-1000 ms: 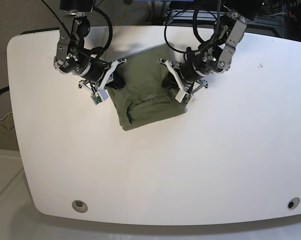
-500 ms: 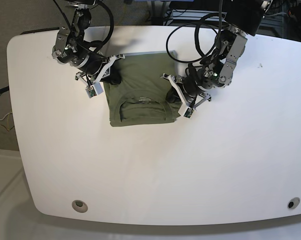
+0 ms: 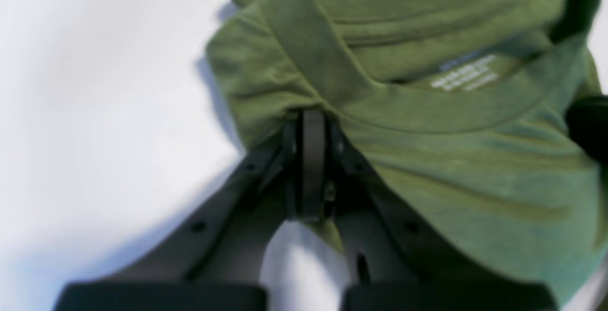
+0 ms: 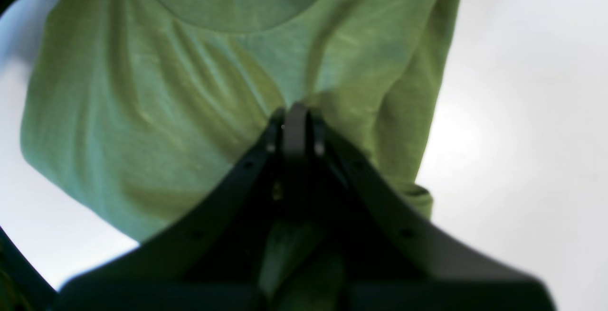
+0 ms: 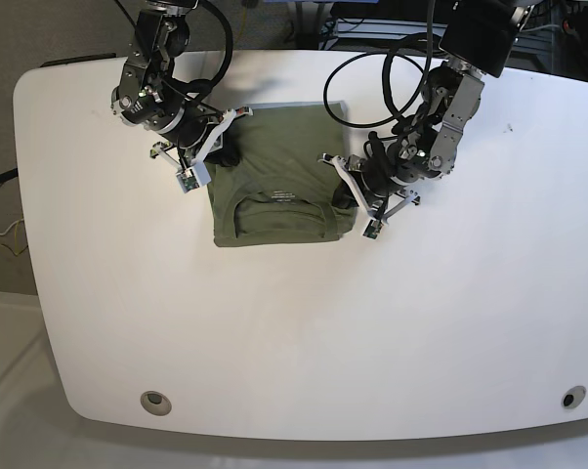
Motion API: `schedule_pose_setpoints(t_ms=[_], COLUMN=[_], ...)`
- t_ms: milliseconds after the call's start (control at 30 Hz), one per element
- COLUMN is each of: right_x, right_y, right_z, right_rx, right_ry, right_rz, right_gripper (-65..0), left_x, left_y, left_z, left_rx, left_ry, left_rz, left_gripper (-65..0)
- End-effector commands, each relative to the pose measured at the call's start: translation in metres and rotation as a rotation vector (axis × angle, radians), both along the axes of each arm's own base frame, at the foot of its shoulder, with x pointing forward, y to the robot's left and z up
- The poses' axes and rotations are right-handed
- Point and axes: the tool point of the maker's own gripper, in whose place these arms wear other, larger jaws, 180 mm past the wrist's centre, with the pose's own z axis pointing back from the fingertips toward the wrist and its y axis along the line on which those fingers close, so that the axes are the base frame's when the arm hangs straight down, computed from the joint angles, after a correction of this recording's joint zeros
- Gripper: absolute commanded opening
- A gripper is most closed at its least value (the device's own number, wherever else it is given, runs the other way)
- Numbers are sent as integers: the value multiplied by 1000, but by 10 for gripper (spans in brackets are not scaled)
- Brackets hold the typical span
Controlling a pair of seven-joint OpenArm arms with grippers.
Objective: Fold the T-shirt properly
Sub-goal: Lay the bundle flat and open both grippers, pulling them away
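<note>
T-shirt [image 5: 279, 181] pinched at both side edges, spread between 2 arms.

Left gripper [image 5: 347, 191] and right gripper [image 5: 216, 151] are each clamped on its cloth; it lies folded on the tabletop [image 5: 304, 332], collar toward the near edge, equally close to both.

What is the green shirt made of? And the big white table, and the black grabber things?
The T-shirt looks like soft matte knit cloth, probably cotton: it wrinkles, and its collar looks thicker. The table looks hard and smooth, maybe coated board or plastic, since light glares off it. The left gripper and right gripper look like dull black plastic, though blur leaves that uncertain.
</note>
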Motion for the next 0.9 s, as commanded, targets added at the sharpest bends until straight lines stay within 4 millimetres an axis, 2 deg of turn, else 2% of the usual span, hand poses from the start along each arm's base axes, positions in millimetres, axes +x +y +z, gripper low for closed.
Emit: schedule_pose_setpoints(t_ms=[0,100,233,367,467,633,867], right_x=[-13,-5,5,11,15,20,21], right_y=[-21,-21,-21,-22,-14,-7,-4], right_z=[-8,0,6,15,24,43,63], right_rx=[-131,-137,-142,-151,-158,-186,-230], right_ry=[84,54,35,6,-20,-62,-84], right_rz=[11,11,12,12,38,71,99], right_gripper=[-650,-650,-650,-650,-650,-650,-650], left_x=[12,3,0,-2,-1,-1,-8], left_y=[-2,-7,-16,-14,-13,-8,5], left_z=[24,33,59,72,81,86,80], left_rx=[-9,-32,-69,-88,-98,-103,-98], left_ry=[-74,-91,-154,-185,-207,-217,-197], left_rz=[0,-5,-18,-8,0,16,51], left_gripper=[-650,-650,-650,-650,-650,-650,-650])
